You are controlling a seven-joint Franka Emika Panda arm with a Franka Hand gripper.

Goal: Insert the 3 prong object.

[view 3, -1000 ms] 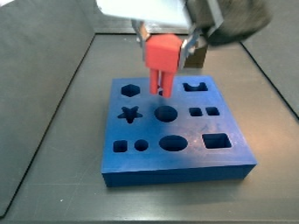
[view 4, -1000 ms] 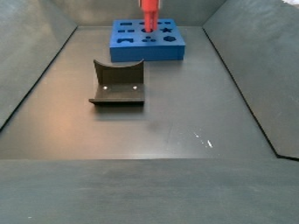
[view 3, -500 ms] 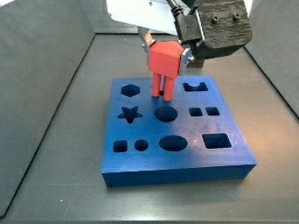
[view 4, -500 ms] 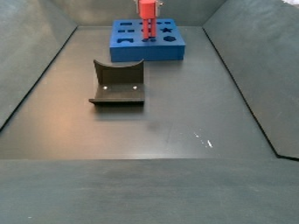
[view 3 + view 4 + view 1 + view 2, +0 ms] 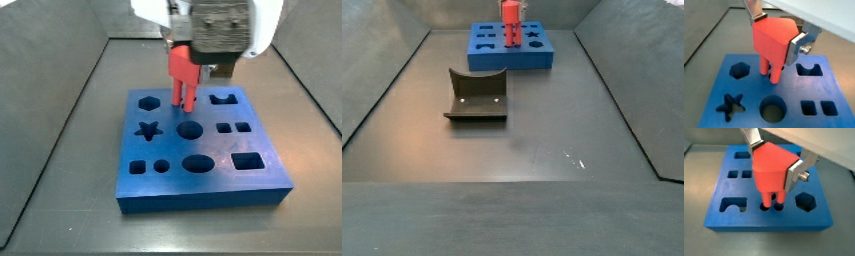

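Note:
The 3 prong object (image 5: 774, 45) is red-orange, with a blocky top and narrow prongs pointing down. My gripper (image 5: 777, 35) is shut on its top, one silver finger (image 5: 796, 46) on each side. It also shows in a wrist view (image 5: 771, 170) and in both side views (image 5: 182, 70) (image 5: 510, 20). It hangs upright over the far part of the blue block (image 5: 764, 222). Its prong tips reach small round holes (image 5: 765, 206) between the hexagon hole (image 5: 805, 202) and the arch hole (image 5: 732, 204). How deep they sit cannot be told.
The blue block (image 5: 201, 197) has several shaped holes: a star (image 5: 150, 130), circles, squares. It stands at the far end of the grey floor (image 5: 513, 62). The dark fixture (image 5: 476, 96) stands nearer, apart from the block. Grey walls enclose the floor.
The gripper has turned about its vertical axis with the piece still held. The piece stays over the same far holes of the block.

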